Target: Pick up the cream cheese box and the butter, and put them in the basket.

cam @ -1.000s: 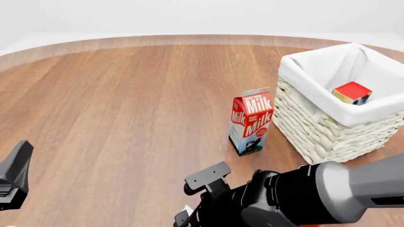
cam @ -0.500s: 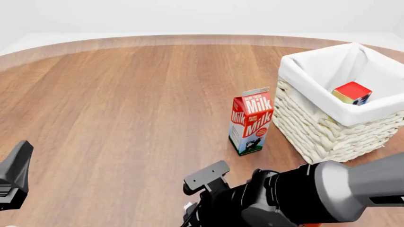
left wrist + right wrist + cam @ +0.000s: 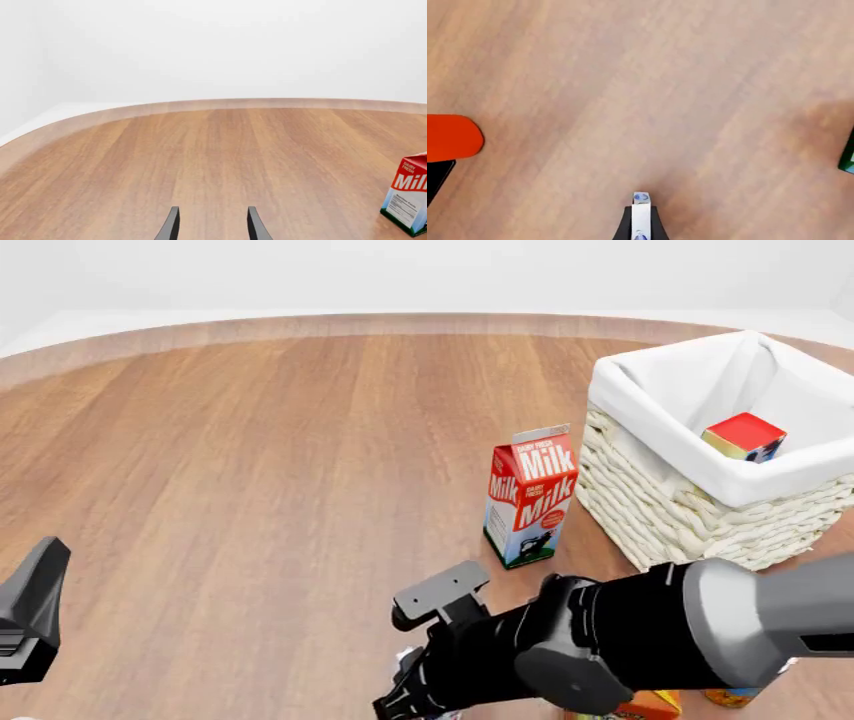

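Observation:
The cream cheese box (image 3: 640,199) shows edge-on in the right wrist view as a thin white slab with a blue mark, pinched between the two dark fingers. My right gripper (image 3: 404,692) is shut on it, low over the table near the front edge. The butter (image 3: 743,436), a red carton end with a cow picture, lies inside the basket (image 3: 667,515) at the right. At the far left my left gripper (image 3: 212,227) stands open with nothing in it, over bare wood.
A red and white milk carton (image 3: 531,496) stands upright just left of the basket, and my right arm lies in front of it. Orange packages (image 3: 654,706) peek out under that arm at the bottom edge. A red-orange shape (image 3: 450,137) lies to one side in the right wrist view.
My right arm has shifted slightly up and forward with the cream cheese box still held, uncovering orange packages at the bottom edge. The left arm, milk carton and butter have not moved.

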Controlling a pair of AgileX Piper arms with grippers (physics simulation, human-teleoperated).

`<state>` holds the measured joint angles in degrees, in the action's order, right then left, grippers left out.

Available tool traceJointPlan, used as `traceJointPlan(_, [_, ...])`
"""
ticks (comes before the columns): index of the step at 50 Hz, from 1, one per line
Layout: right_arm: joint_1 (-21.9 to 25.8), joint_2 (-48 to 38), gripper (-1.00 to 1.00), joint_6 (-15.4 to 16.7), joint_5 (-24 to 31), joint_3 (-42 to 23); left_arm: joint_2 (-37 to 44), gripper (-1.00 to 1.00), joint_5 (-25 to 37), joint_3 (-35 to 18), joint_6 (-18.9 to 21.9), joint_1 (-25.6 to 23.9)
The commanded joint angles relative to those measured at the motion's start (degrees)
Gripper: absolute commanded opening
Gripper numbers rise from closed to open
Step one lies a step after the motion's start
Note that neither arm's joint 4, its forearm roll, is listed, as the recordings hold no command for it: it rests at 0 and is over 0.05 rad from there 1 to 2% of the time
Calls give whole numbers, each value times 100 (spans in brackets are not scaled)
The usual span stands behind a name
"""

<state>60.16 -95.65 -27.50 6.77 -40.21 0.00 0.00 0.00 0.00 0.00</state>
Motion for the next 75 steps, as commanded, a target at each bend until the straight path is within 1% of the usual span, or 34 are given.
traceJointPlan(1, [-109,274,-100,195,327,-241,0,100,0,0,0,0])
traceJointPlan(6, [-245,475,-100,389,587,-438,0,100,0,0,0,0])
traceJointPlan(10, [-263,537,-100,469,701,-551,0,100,0,0,0,0])
traceJointPlan(21, [-182,700,-100,580,959,-827,0,100,0,0,0,0])
traceJointPlan(26, [-248,896,-100,770,1207,-1056,0,100,0,0,0,0])
traceJointPlan(28, [-254,920,-100,782,1241,-1089,0,100,0,0,0,0])
traceJointPlan(33, [-294,1100,-100,958,1462,-1318,0,100,0,0,0,0])
traceJointPlan(37, [-343,1188,-100,1063,1526,-1427,0,100,0,0,0,0])
traceJointPlan(46, [-384,1381,-100,1093,1596,-1452,0,100,0,0,0,0])
traceJointPlan(52, [-571,1634,-100,1285,1783,-1584,0,100,0,0,0,0])
traceJointPlan(53, [-613,1651,-100,1333,1744,-1575,0,100,0,0,0,0])
traceJointPlan(59, [-797,1927,-100,1427,1846,-1680,0,100,0,0,0,0])
traceJointPlan(64, [-1074,2279,-100,1578,2020,-1794,0,100,0,0,0,0])
traceJointPlan(70, [-1287,2579,-100,1717,2165,-1905,0,100,0,0,0,0])
traceJointPlan(75, [-1333,2679,-100,1729,2184,-1915,0,100,0,0,0,0])
